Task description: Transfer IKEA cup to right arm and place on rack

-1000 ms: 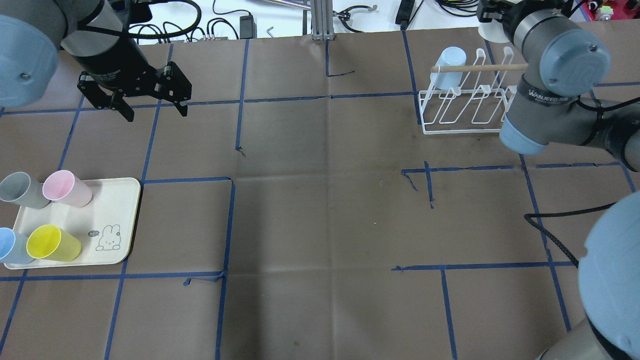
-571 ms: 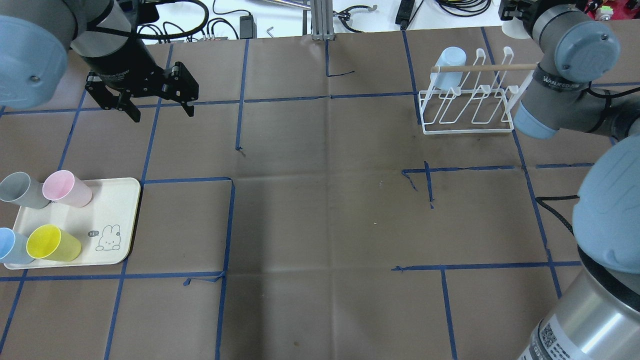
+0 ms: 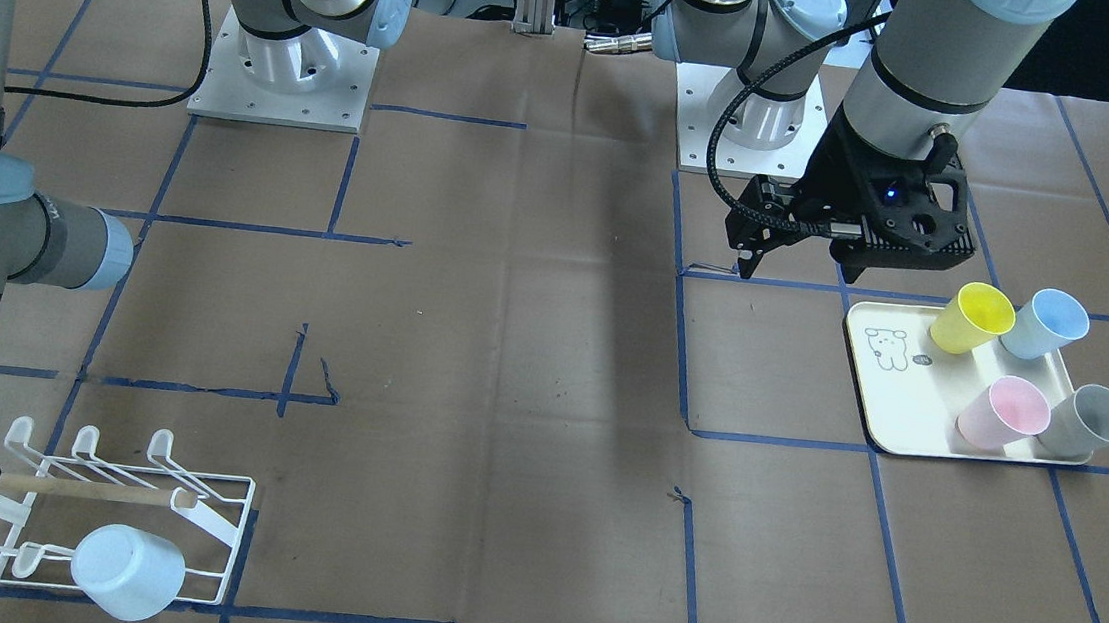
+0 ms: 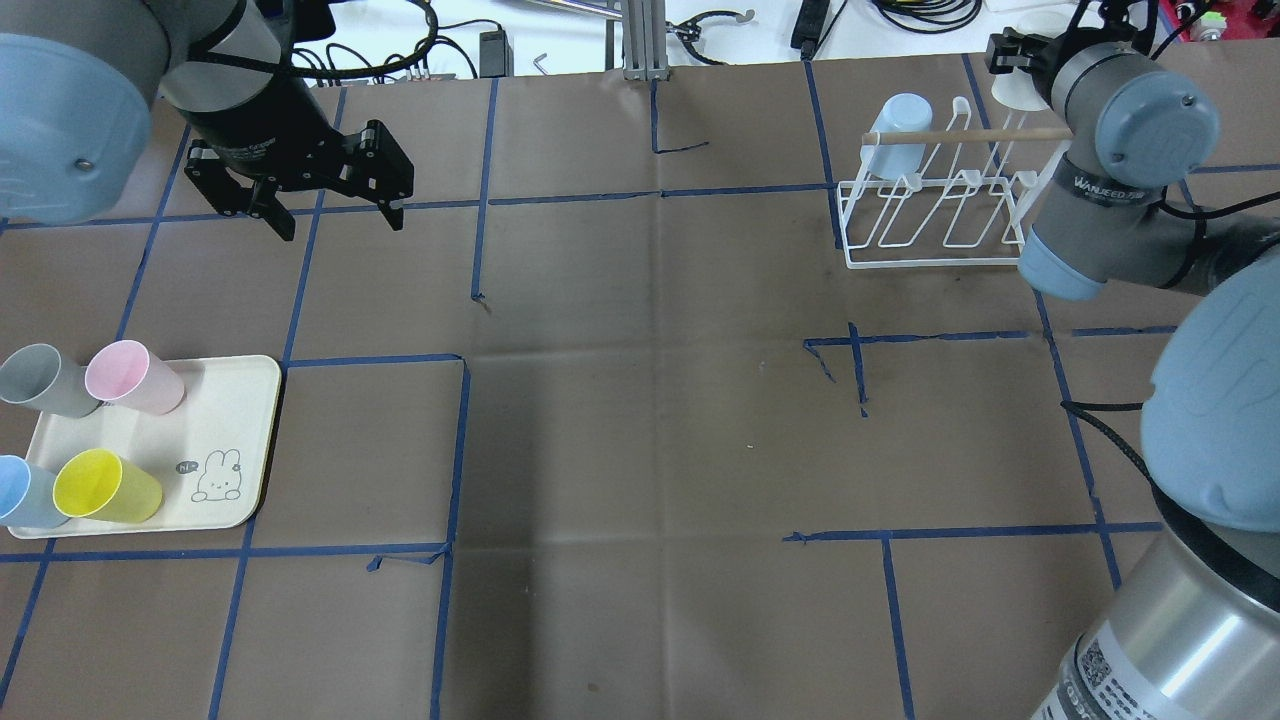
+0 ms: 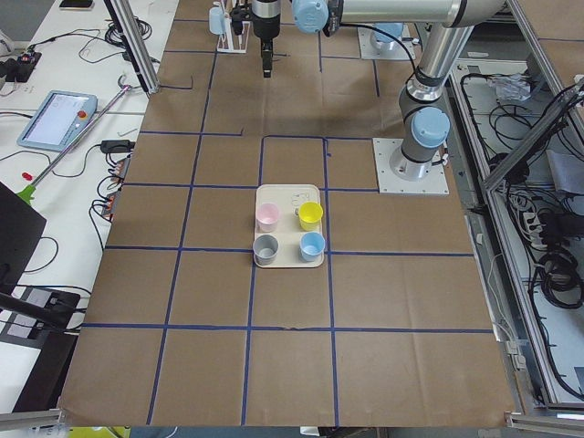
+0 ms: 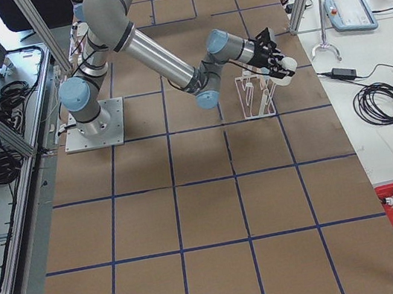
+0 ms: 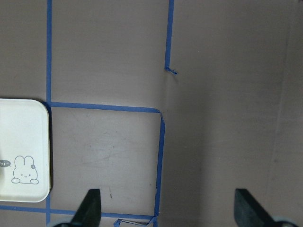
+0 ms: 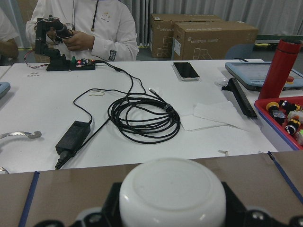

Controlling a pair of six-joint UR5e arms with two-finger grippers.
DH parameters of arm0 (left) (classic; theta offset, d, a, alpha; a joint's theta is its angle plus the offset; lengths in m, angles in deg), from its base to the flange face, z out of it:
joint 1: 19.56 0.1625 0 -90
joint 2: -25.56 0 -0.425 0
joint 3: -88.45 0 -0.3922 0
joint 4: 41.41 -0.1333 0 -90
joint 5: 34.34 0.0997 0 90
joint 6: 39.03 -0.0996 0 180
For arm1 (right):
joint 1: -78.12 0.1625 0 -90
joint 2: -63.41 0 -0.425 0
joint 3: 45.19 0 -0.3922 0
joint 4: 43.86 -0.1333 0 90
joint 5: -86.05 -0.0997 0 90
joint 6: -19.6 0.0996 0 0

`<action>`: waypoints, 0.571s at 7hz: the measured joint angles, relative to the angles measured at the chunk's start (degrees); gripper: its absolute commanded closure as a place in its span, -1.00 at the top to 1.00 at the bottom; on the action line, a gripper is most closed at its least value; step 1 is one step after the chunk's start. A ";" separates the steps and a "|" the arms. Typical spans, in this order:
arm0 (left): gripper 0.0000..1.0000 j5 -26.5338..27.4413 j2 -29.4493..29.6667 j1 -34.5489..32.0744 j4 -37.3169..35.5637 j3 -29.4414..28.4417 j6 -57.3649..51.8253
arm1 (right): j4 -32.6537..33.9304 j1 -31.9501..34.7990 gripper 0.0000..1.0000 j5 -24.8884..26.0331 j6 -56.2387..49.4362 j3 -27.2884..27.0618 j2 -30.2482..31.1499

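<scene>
Cups stood four to the cream tray (image 4: 235,440) toward the table's (image 4: 640,420) left end: one grey (image 4: 40,380), one pink (image 4: 130,376), one blue (image 4: 20,492), one yellow (image 4: 100,487). A fifth, pale blue cup (image 4: 898,130) sat tipped over a prong of the white rack (image 4: 960,134) by the edge opposite the robot. The right end effector (image 6: 279,65) was clamped on a white cup (image 8: 173,194) just off the rack's right end. The left end effector (image 4: 340,227) hung spread wide and empty above the table. Six cups in all.

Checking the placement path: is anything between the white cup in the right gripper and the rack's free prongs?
Nothing visible. The white cup is beside the rack; the pale blue cup hangs on its opposite end.
</scene>
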 measured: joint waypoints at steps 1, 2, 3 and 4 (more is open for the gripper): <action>0.99 -0.09 -0.06 0.39 -0.01 -0.02 -0.10 | 1.09 0.00 0.97 0.04 -0.01 -0.43 -0.57; 0.99 -0.11 -0.10 0.57 -0.01 0.00 -0.14 | 1.70 0.01 1.00 0.26 0.03 -0.47 -1.14; 0.99 -0.09 -0.15 0.60 -0.01 0.03 -0.15 | 1.74 0.05 1.00 0.65 0.18 -0.34 -1.42; 0.99 -0.05 -0.19 0.60 -0.01 0.05 -0.16 | 1.54 0.10 1.00 0.82 0.34 -0.21 -1.42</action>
